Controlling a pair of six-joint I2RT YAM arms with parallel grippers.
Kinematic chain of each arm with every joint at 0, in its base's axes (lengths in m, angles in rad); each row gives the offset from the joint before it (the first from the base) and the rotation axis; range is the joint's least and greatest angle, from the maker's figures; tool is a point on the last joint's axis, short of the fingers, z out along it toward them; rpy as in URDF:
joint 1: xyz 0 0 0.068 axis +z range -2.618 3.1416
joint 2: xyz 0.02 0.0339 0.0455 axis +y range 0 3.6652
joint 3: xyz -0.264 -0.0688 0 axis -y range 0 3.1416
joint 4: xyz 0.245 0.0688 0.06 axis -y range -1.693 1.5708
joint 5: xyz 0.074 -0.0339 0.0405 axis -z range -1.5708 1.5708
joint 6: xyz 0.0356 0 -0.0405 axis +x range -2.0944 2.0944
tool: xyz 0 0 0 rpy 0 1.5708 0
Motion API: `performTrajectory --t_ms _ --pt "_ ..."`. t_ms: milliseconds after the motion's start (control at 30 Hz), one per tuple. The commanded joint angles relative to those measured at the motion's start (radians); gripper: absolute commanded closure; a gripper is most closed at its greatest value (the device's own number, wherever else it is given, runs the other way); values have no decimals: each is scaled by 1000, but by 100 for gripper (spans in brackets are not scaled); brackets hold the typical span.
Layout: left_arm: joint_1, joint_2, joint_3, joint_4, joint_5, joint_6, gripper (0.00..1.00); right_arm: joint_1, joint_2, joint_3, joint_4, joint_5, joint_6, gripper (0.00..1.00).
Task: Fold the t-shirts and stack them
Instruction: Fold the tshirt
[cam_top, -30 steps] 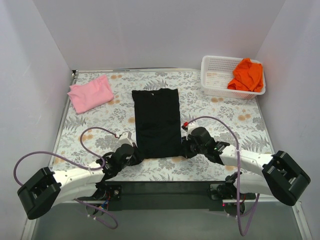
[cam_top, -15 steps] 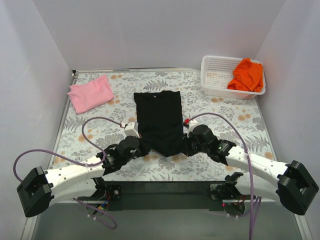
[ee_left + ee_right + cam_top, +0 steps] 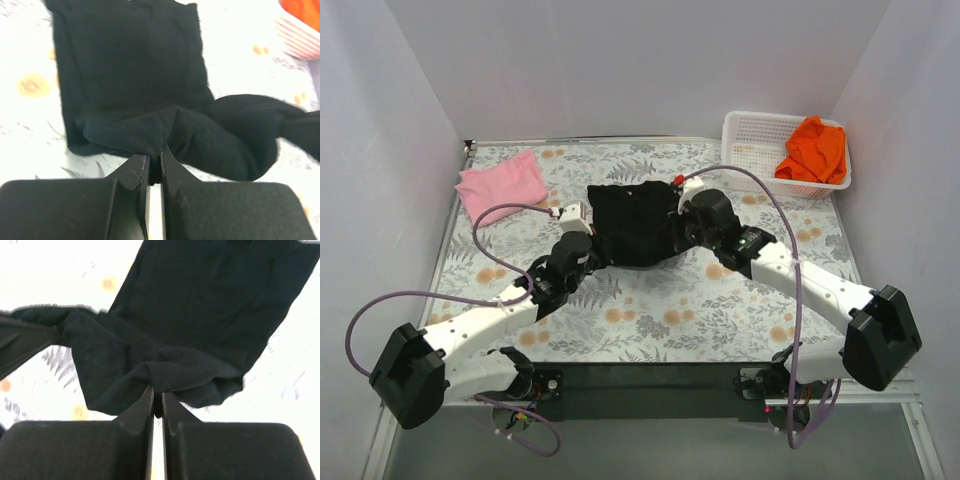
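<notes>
The black t-shirt (image 3: 635, 220) lies at the middle of the table, its near half held up in the air. My left gripper (image 3: 592, 243) is shut on its near left corner (image 3: 150, 145). My right gripper (image 3: 680, 228) is shut on its near right corner (image 3: 165, 375). Both hold the cloth lifted above the flat part. The pink t-shirt (image 3: 501, 186) lies folded at the back left. The orange t-shirt (image 3: 813, 149) hangs crumpled in the basket. A small white mark shows faintly near the black t-shirt's collar.
The white mesh basket (image 3: 750, 152) stands at the back right corner. Purple cables (image 3: 500, 225) loop over both arms. White walls close the table on three sides.
Both grippers have carried the black shirt's near edge away from the bases, toward the far edge, folding the shirt over itself. The shirt now looks about half as long.
</notes>
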Motion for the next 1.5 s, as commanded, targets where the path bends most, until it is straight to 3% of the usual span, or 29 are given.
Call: performTrajectory --t_ms 0,200,600,1100,1467 --pt "68 45 57 74 60 82 100 -57 84 125 31 -23 -53 99" --pt "190 193 146 144 172 124 100 -160 245 257 31 -127 -82 99" --pt "335 477 348 190 316 133 100 -282 487 478 30 -266 -99 99" --pt "425 726 570 190 436 153 100 -363 713 705 30 -355 -101 99" --pt "493 870 633 233 482 112 100 -387 926 895 37 -396 -99 99"
